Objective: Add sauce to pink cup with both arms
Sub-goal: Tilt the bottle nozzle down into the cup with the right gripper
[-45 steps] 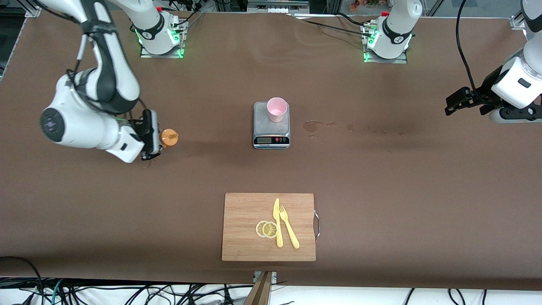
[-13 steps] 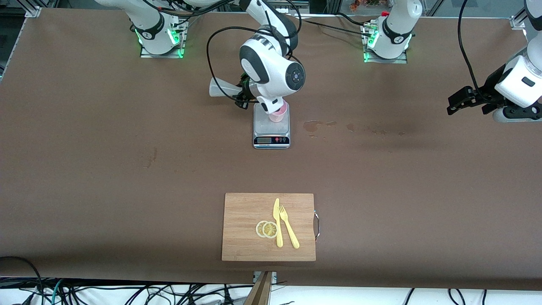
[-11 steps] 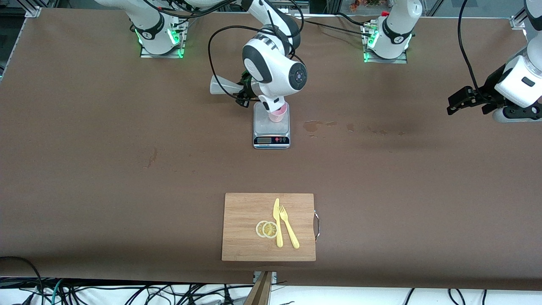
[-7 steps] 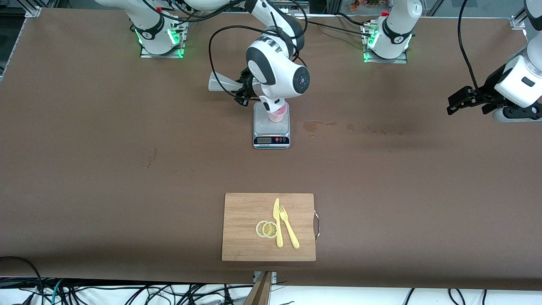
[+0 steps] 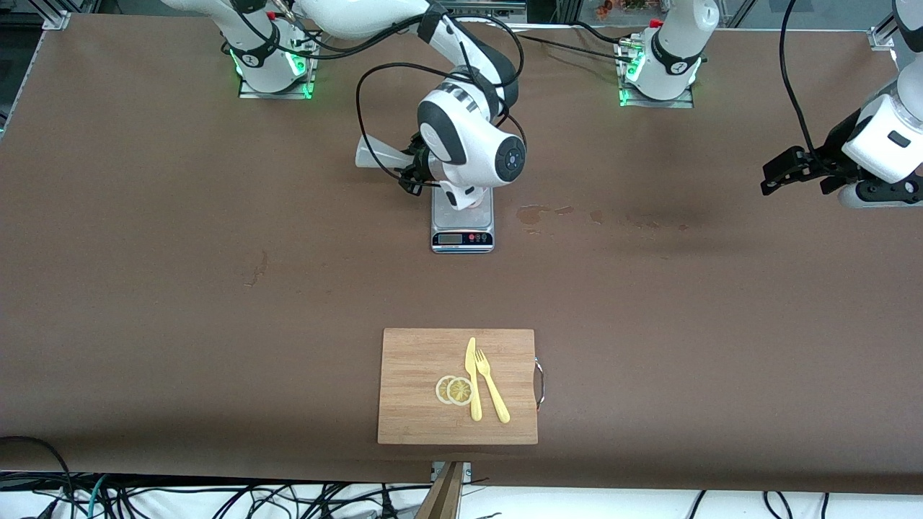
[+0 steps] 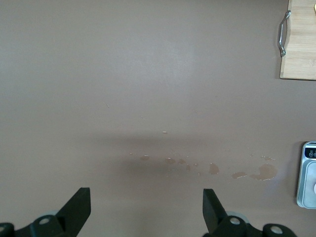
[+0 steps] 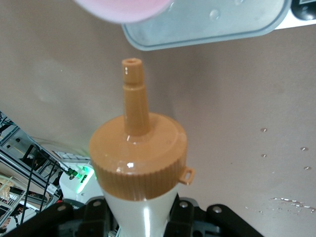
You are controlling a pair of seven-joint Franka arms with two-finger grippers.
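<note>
My right gripper [image 5: 413, 170] is shut on the sauce bottle [image 5: 373, 153], a whitish squeeze bottle tipped on its side over the grey scale [image 5: 462, 223]. In the right wrist view the bottle's orange cap [image 7: 138, 155] and nozzle point toward the pink cup [image 7: 123, 9], whose rim shows just past the nozzle tip, standing on the scale [image 7: 207, 24]. The right arm's wrist hides the cup in the front view. My left gripper [image 5: 782, 173] waits open over the left arm's end of the table, with nothing between its fingers [image 6: 79, 205].
A wooden cutting board [image 5: 418, 389] lies near the front camera with two lemon slices [image 5: 454, 390], a yellow knife [image 5: 473, 378] and a fork [image 5: 492, 386] on it. Wet stains [image 5: 533, 213] mark the table beside the scale, toward the left arm's end.
The right arm has shifted and sunk a little over the scale with the bottle in its grip, and its wrist now covers the pink cup in the front view. The left arm has not moved.
</note>
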